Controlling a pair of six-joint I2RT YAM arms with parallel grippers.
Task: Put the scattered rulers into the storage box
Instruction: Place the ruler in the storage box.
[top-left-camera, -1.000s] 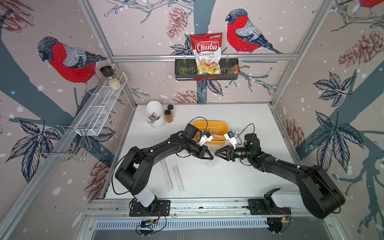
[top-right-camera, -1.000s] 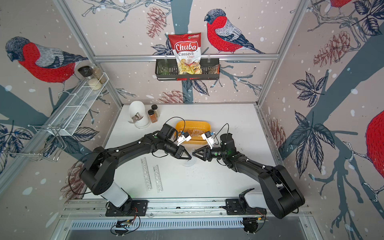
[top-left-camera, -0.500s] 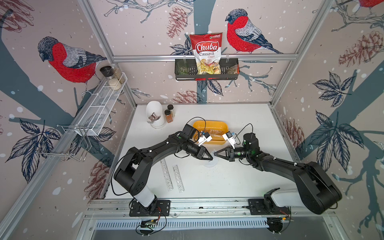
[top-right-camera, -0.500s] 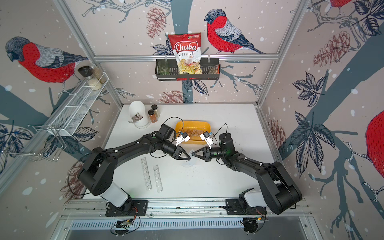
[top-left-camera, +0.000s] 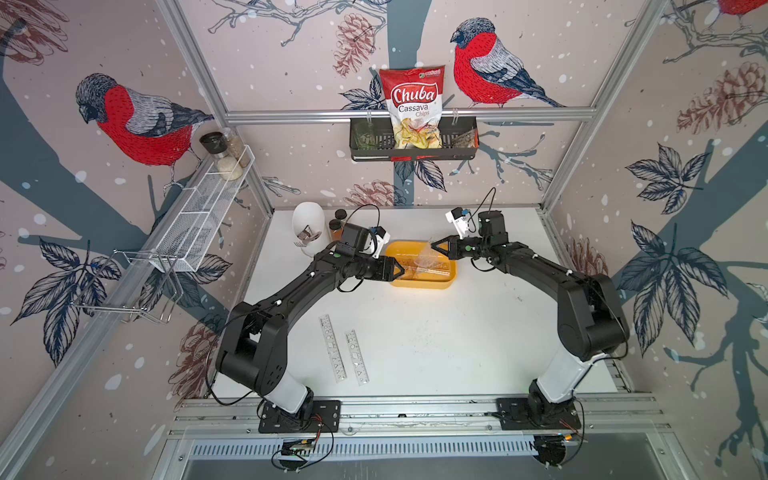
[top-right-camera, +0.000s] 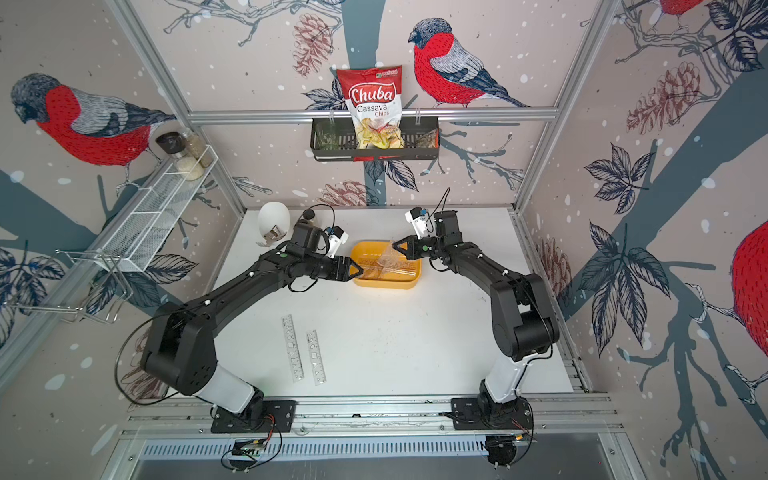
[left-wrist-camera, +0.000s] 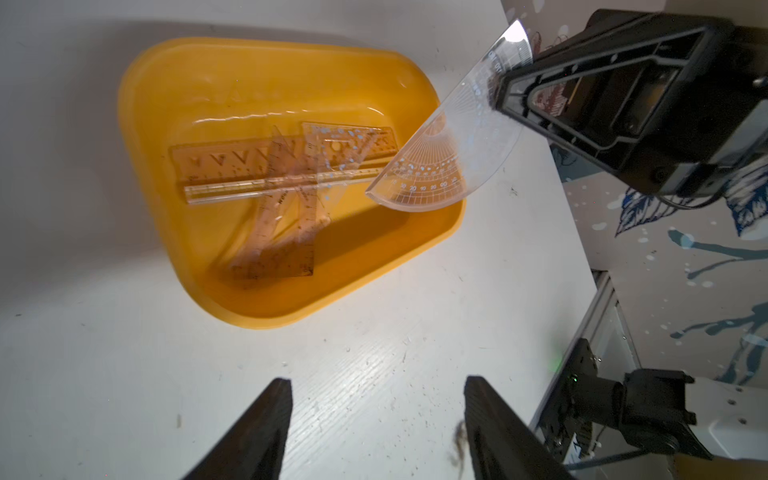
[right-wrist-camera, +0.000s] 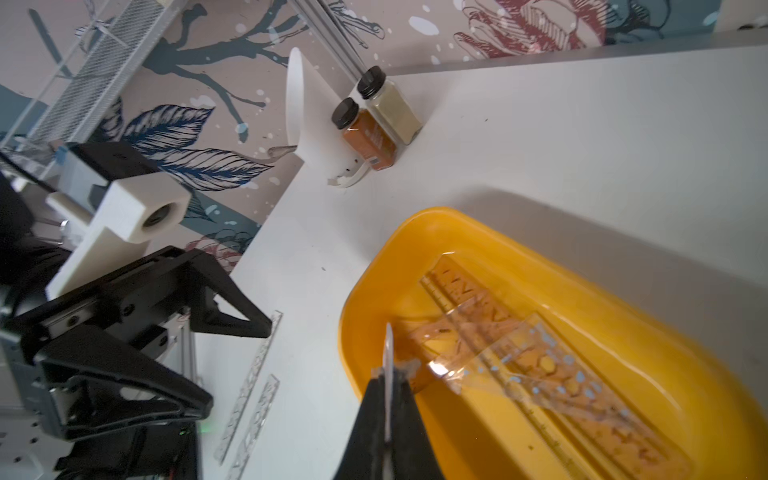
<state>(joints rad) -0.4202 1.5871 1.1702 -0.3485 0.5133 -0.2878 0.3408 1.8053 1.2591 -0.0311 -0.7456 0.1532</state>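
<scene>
My left gripper (left-wrist-camera: 377, 380): the two fingers (left-wrist-camera: 266, 419) are spread wide with nothing between them. They touch nothing, and bare table (left-wrist-camera: 124, 395) shows in the gap. In both top views the tips overlap the left short end of the storage box (top-left-camera: 419, 284), just inside its rim.

Storage box: one yellow-orange tub, flat on the table. Inside it the rulers (left-wrist-camera: 249, 168) lie in an overlapping heap. There is one long straight ruler along the floor, a second stencil ruler with pale blue spots, and set squares crossed over both. I cannot count the set squares because the layers run together.

My right gripper (left-wrist-camera: 497, 89) is across the box from the left fingers. Its fingers are pressed together, pinching the protractor (left-wrist-camera: 440, 166) at its curved edge. In the right wrist view the sheet shows edge-on between the two pads (right-wrist-camera: 370, 415). There is one protractor, clear, hanging tilted over the box toward its right end. I cannot tell whether it touches the box or the heap.

On the side of the box toward my bases, two loose rulers lie flat on the table: a longer ruler (top-left-camera: 332, 349) and a shorter ruler (top-left-camera: 356, 357). They are side by side, close but apart, and well apart from the box.

Beyond the box's left end, toward the back wall, stand two black-lidded spice jars, touching: an orange jar (right-wrist-camera: 368, 139) and a pale jar (right-wrist-camera: 395, 112).
</scene>
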